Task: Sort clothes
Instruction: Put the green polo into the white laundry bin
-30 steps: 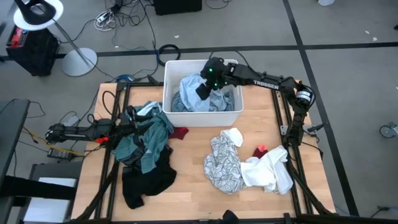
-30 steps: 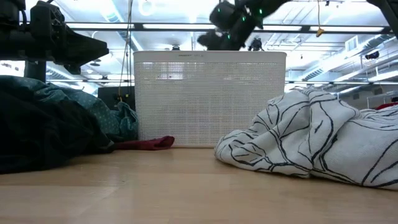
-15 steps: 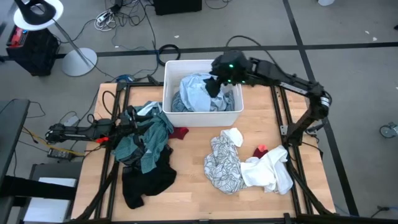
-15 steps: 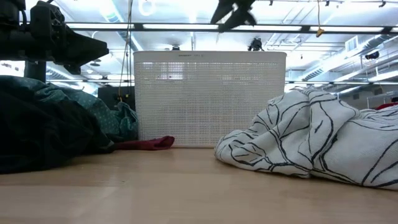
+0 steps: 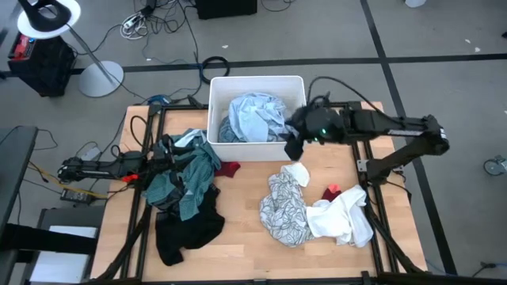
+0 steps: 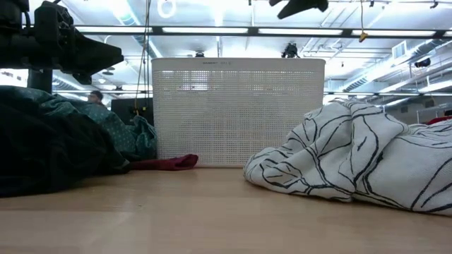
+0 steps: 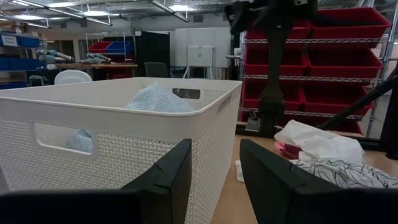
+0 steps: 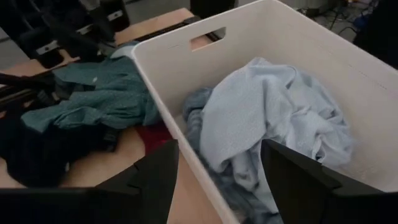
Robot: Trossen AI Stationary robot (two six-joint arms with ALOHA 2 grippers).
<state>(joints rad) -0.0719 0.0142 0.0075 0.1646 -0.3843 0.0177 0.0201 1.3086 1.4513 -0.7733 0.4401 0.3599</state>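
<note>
A blue-grey shirt lies bunched inside the white bin; it also shows in the right wrist view. My right gripper is open and empty, above the bin's near right corner. My left gripper is open and empty, well above the teal plaid shirt, which lies heaped on a black garment. A small red piece lies in front of the bin. A white black-patterned piece, a white piece and a small red piece lie on the table's right part.
The bin stands at the table's far edge, its wall tall in the low view. The bare wood between the two heaps is free. Metal frame rails run along the table's sides. Cables and a lamp stand lie on the floor beyond.
My right gripper has gone from above the inside of the bin toward the table's right and near edges, rising clearly, and now hangs over the bin's near right corner. The blue-grey shirt stays in the bin.
</note>
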